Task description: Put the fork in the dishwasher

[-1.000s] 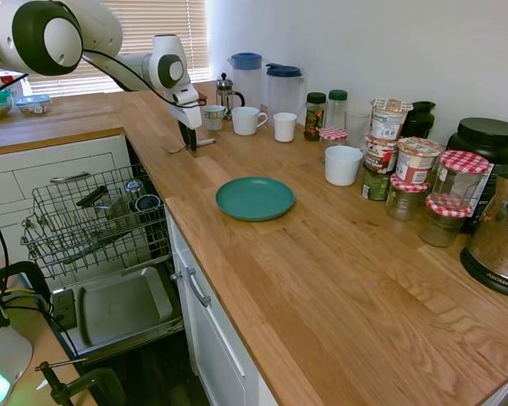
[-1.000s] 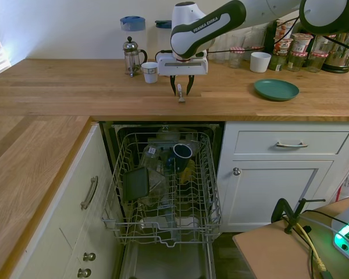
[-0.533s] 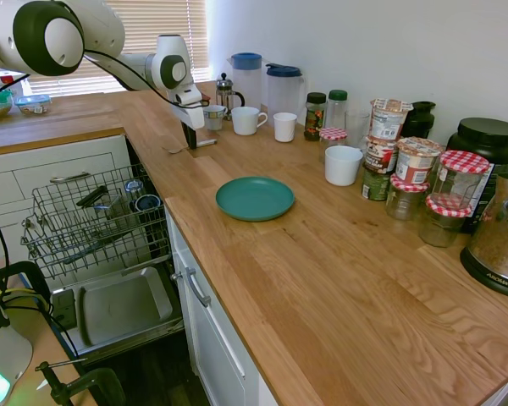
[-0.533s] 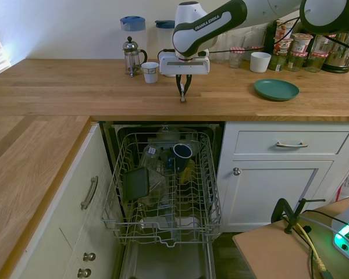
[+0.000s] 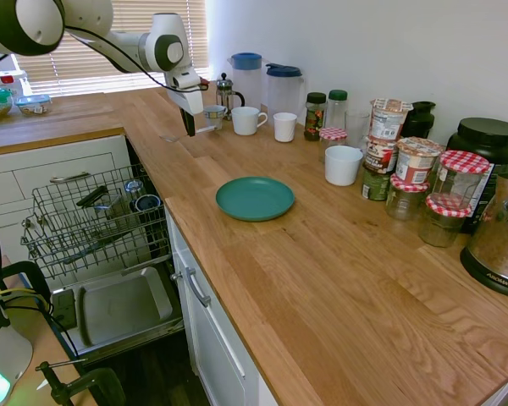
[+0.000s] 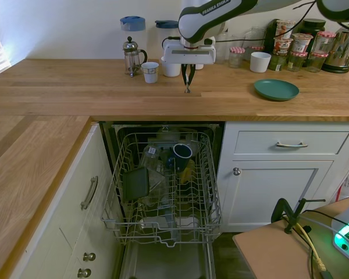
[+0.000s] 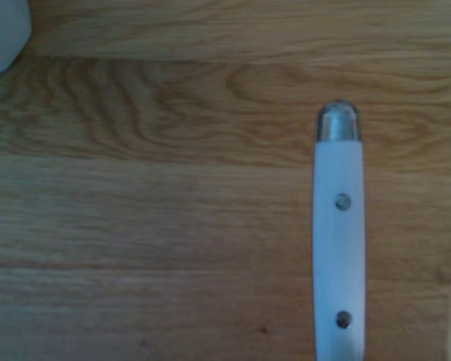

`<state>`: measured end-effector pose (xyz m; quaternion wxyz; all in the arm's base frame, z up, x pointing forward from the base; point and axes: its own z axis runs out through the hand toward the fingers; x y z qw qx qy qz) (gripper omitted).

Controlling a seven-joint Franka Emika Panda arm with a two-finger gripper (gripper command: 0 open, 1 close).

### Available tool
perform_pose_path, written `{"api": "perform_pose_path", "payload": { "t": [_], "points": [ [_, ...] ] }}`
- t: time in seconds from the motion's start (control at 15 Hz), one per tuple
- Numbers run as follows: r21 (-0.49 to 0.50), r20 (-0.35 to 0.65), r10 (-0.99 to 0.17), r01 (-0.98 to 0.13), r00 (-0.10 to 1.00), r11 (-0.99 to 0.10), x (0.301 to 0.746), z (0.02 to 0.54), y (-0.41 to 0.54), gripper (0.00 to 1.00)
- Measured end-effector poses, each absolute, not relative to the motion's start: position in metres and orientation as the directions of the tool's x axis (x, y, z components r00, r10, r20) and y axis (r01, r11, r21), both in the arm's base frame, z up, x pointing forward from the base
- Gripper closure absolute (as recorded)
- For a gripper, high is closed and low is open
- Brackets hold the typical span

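My gripper (image 6: 188,80) hangs above the wooden counter, in front of the white mugs, and is shut on the fork (image 6: 187,89). A thin end of the fork pokes out below the fingers. In the first exterior view the gripper (image 5: 189,127) holds it a little above the worktop, with the fork (image 5: 172,137) sticking out sideways. The wrist view shows the fork's white handle (image 7: 338,248) with two rivets and a metal tip over the wood. The dishwasher (image 6: 163,186) stands open below the counter, its wire rack (image 5: 93,222) pulled out and partly loaded with dishes.
A French press (image 6: 131,56) and small cup (image 6: 149,72) stand beside the gripper, with white mugs (image 5: 247,120) and jugs (image 5: 245,76) behind. A teal plate (image 5: 255,198) lies mid-counter. Jars (image 5: 415,178) line the wall. The dishwasher door (image 5: 123,306) lies folded down.
The gripper closed on the fork lying on the counter, then rose, lifting the fork off the wood.
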<state>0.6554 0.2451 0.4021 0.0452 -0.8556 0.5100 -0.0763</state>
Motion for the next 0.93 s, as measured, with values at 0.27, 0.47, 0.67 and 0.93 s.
{"api": "perform_pose_path", "payload": {
  "t": [0.27,0.47,0.67,0.93],
  "points": [
    [-0.16,0.077,-0.884,-0.87,0.46,-0.467,0.597,0.431,0.247,1.0],
    [-0.175,0.064,-0.887,-0.869,0.458,-0.462,0.54,0.429,0.271,1.0],
    [-0.185,0.07,-0.893,-0.874,0.445,-0.45,0.485,0.41,0.286,1.0],
    [-0.183,0.081,-0.89,-0.872,0.448,-0.455,0.46,0.392,0.292,1.0]
  ]
}}
